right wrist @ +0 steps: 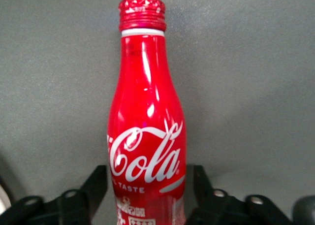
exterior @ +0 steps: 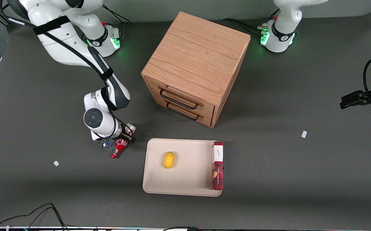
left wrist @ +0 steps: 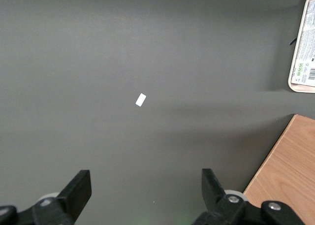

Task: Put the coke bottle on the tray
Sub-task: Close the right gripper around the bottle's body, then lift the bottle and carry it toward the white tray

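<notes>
The coke bottle (exterior: 118, 148), red with white script and a red cap, lies on its side on the table beside the tray, toward the working arm's end, with its cap pointing toward the front camera. My right gripper (exterior: 122, 141) is around its lower body. In the right wrist view the bottle (right wrist: 147, 112) fills the middle. The gripper (right wrist: 147, 185) has one black finger (right wrist: 98, 183) close against each side of it. The beige tray (exterior: 185, 179) lies on the table, nearer the front camera than the cabinet.
On the tray lie a yellow fruit (exterior: 169, 159) and a red plaid box (exterior: 217, 166) standing along its edge. The wooden drawer cabinet (exterior: 195, 64) stands mid-table. Small white tape bits (exterior: 56, 163) (exterior: 304, 134) lie on the dark mat.
</notes>
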